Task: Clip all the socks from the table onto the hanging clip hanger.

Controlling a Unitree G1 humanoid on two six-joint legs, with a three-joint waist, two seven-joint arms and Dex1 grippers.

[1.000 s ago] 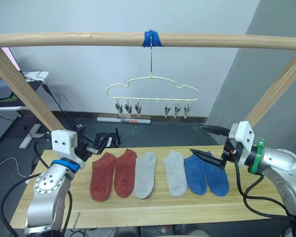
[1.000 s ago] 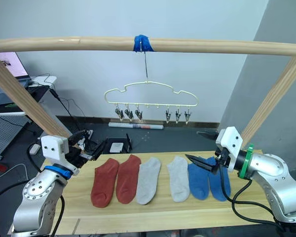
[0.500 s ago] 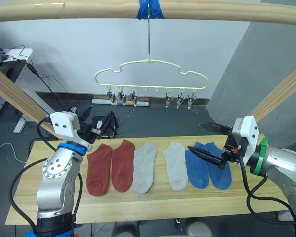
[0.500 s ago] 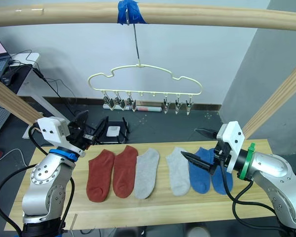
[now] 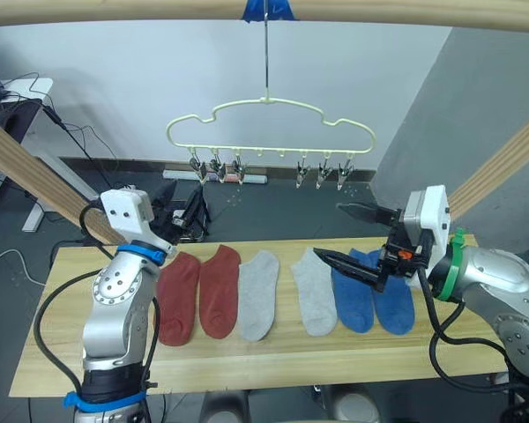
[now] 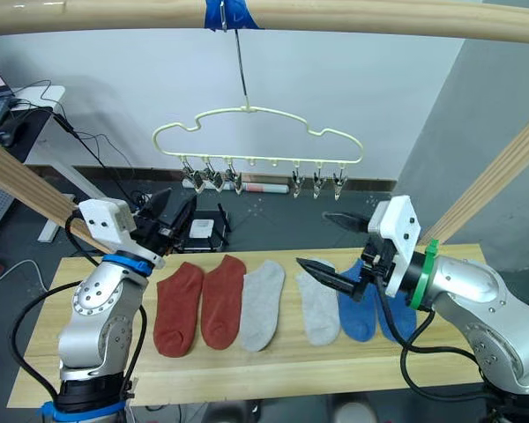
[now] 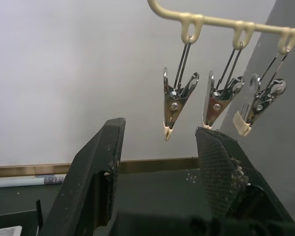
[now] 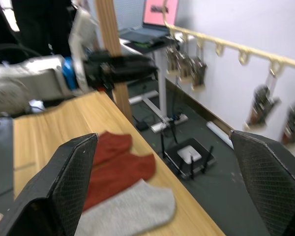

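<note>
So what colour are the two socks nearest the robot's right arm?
Blue socks, clearest in the left eye view.

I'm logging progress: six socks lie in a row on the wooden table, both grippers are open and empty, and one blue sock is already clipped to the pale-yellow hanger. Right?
Not quite. No sock is clipped yet: the pale-yellow cloud-shaped wire hanger carries only bare metal clips, as the left eye view shows. All six short socks, the two blue socks included, lie on the light wooden table. The left gripper and right gripper are open and empty.
</note>
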